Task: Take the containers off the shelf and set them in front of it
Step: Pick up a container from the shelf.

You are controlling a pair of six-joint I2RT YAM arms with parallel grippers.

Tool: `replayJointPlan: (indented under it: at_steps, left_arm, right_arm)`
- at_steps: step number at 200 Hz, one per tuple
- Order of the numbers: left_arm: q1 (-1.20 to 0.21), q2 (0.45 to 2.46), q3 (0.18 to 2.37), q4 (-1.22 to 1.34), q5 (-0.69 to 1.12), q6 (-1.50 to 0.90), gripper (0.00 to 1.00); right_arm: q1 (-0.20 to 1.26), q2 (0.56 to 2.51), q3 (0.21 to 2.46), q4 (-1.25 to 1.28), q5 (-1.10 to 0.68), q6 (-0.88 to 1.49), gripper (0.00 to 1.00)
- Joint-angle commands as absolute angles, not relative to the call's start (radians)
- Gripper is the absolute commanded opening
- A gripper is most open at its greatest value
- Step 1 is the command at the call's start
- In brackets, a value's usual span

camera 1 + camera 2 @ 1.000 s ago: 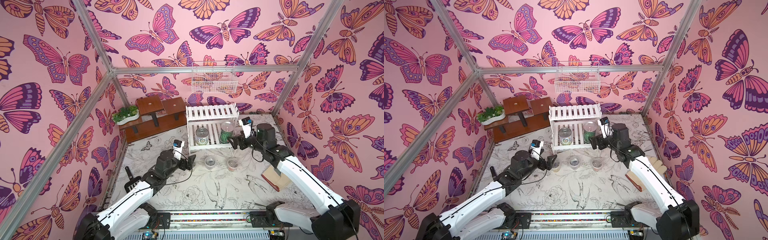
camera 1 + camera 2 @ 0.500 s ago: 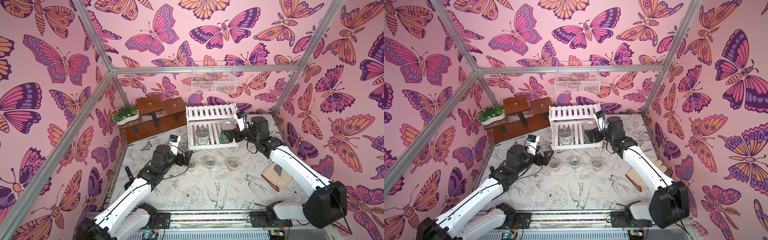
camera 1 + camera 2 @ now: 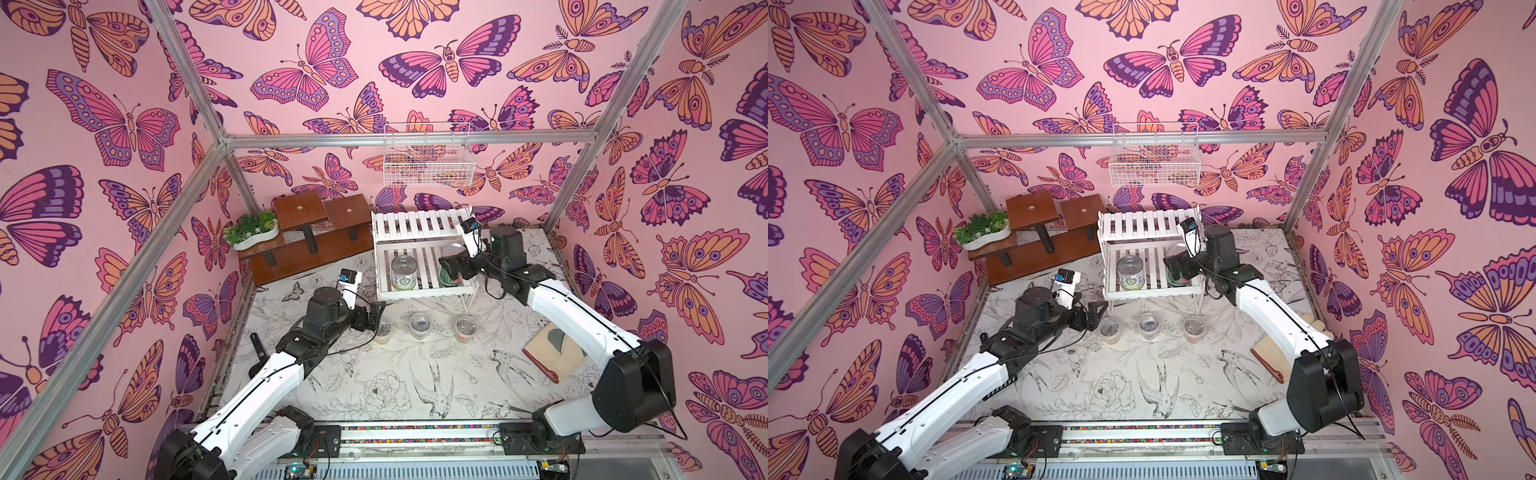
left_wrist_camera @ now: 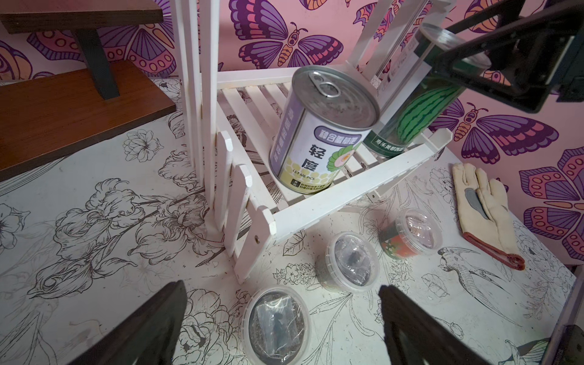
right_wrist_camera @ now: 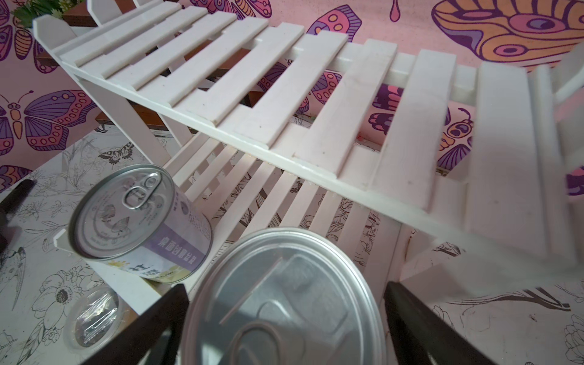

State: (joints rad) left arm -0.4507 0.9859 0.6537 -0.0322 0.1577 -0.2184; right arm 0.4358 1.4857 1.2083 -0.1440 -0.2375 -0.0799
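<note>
The right tool gapes wide, jaws either side of the watermelon can on the lower tier of the shelf (nothing gripped yet); centre, then close squarely; the left tool is open, empty.

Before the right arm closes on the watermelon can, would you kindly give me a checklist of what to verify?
1. The right gripper is open: ok.
2. It straddles the watermelon can, one side each: ok.
3. Gap to the white-labelled can: ok, they stand apart on the lower tier.
4. Headroom under the upper tier of the shelf: cannot tell.
5. Landing room: ok, bare table nearer the robot than the three cups.
6. The left gripper is out of the way: ok, open, raised near the cups.
</note>
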Motion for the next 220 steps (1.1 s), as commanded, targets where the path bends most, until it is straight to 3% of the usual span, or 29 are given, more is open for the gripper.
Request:
replayJointPlan:
  at_steps: [1,46,95,220]
  left_arm:
    - [-0.445,0.985,0.664,-0.043,0.171,-0.215,1.00]
    - [-0.444,0.979,0.660,-0.044,0.166,-0.220,1.00]
    - [-0.443,0.976,0.653,-0.043,0.166,-0.213,1.00]
    - [-0.443,1.002,0.661,-0.028,0.182,-0.187,1.00]
  right_arm:
    - [0.448,1.505,1.240,-0.170,-0.211,-0.097,0.99]
    - [0.453,1.519,1.247,-0.187,-0.195,-0.094,0.98]
    - [0.454,1.517,1.252,-0.199,-0.215,-0.089,0.74]
    - [0.506,1.366,1.263,-0.314,-0.220,-0.090,0.69]
